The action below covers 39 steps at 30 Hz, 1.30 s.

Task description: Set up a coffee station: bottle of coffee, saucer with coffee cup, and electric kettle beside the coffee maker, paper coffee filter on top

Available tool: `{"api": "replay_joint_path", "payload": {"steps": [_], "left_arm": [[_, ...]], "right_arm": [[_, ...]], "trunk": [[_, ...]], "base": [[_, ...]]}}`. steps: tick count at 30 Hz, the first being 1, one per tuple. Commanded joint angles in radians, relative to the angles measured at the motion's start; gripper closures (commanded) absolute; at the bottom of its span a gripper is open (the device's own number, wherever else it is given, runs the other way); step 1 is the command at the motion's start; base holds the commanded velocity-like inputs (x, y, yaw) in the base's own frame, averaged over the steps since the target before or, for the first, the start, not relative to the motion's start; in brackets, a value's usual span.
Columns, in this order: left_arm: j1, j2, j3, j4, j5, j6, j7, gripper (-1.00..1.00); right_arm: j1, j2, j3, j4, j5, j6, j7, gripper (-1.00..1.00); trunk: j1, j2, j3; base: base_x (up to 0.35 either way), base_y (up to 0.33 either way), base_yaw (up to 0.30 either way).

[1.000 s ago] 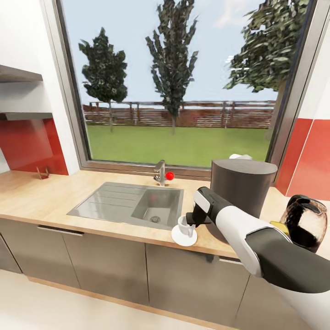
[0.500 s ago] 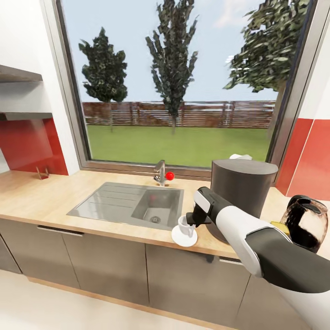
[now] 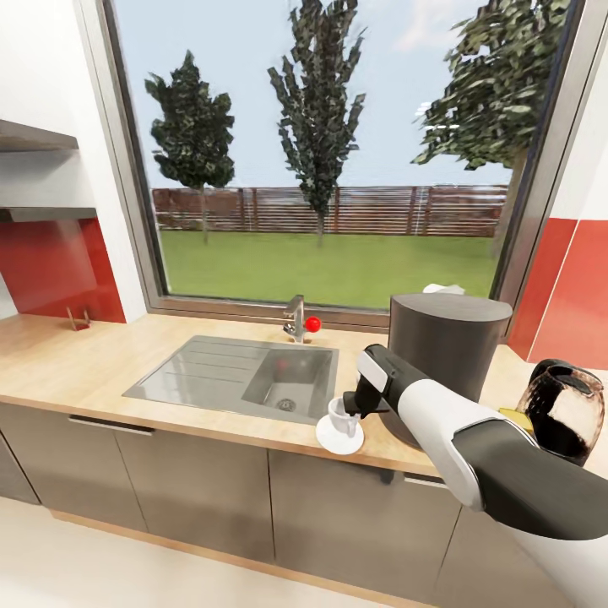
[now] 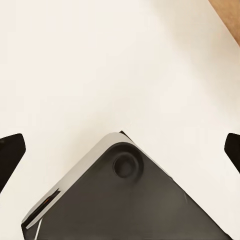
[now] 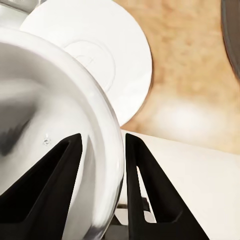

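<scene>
Light wood kitchen countertop (image 3: 101, 371) runs under a large window, with a steel sink (image 3: 241, 376) set into it. Coffee maker (image 3: 447, 346) stands right of the sink; electric kettle (image 3: 561, 409) sits further right. Saucer (image 3: 339, 436) lies at the counter's front edge. Right gripper (image 3: 344, 411) is clamped on the coffee cup (image 3: 338, 416) rim, over the saucer. Left gripper (image 4: 120, 150) fingers stand wide apart above pale floor.

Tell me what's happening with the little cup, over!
Right gripper shut on the coffee cup, cup over the saucer beside the coffee maker. Left gripper open, idle. Electric kettle at right. Nothing in the way.
</scene>
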Motion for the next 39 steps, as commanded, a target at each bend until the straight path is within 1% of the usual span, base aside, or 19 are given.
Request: {"api": "replay_joint_path", "payload": {"steps": [1,3,14,19,23,26,34,39], "left_arm": [[0.000,0.000,0.002,-0.001,0.011,0.001,-0.009,-1.00],[0.000,0.000,0.002,-0.001,0.011,0.002,-0.009,-1.00],[0.000,0.000,0.002,-0.001,0.011,0.003,-0.009,-1.00],[0.000,0.000,0.002,-0.001,0.011,0.003,-0.009,-1.00],[0.000,0.000,0.002,-0.001,0.011,0.003,-0.009,-1.00],[0.000,0.000,0.002,-0.001,0.011,0.003,-0.009,-1.00],[0.000,0.000,0.002,-0.001,0.011,0.003,-0.009,-1.00],[0.000,0.000,0.002,-0.001,0.011,0.003,-0.009,-1.00]], "right_arm": [[-0.001,0.000,0.006,-0.001,-0.011,0.002,-0.008,1.00],[-0.001,0.000,0.006,-0.001,-0.011,0.002,-0.008,1.00],[-0.001,-0.001,0.006,-0.001,-0.011,-0.026,-0.006,1.00],[-0.001,-0.002,0.006,-0.001,-0.011,-0.075,0.010,1.00],[-0.001,-0.002,0.006,-0.001,0.020,-0.086,0.026,1.00],[-0.001,-0.004,0.006,-0.001,0.029,-0.090,0.037,1.00],[-0.001,-0.006,0.006,0.001,0.033,-0.092,0.046,1.00],[-0.002,-0.004,0.006,0.020,0.035,-0.092,0.046,1.00]], "trunk": [[0.000,-0.001,-0.002],[0.000,-0.001,-0.002],[0.043,-0.078,-0.036],[0.062,-0.113,-0.052],[0.077,-0.141,-0.064],[0.089,-0.162,-0.074],[0.119,-0.218,-0.099],[0.138,-0.253,-0.114]], "base": [[0.000,0.000,0.000],[0.000,0.000,0.000],[0.000,0.000,0.000],[0.000,0.000,0.000],[0.000,0.000,0.000],[0.000,0.000,0.000],[0.000,0.000,0.000],[0.000,0.000,0.000]]}}
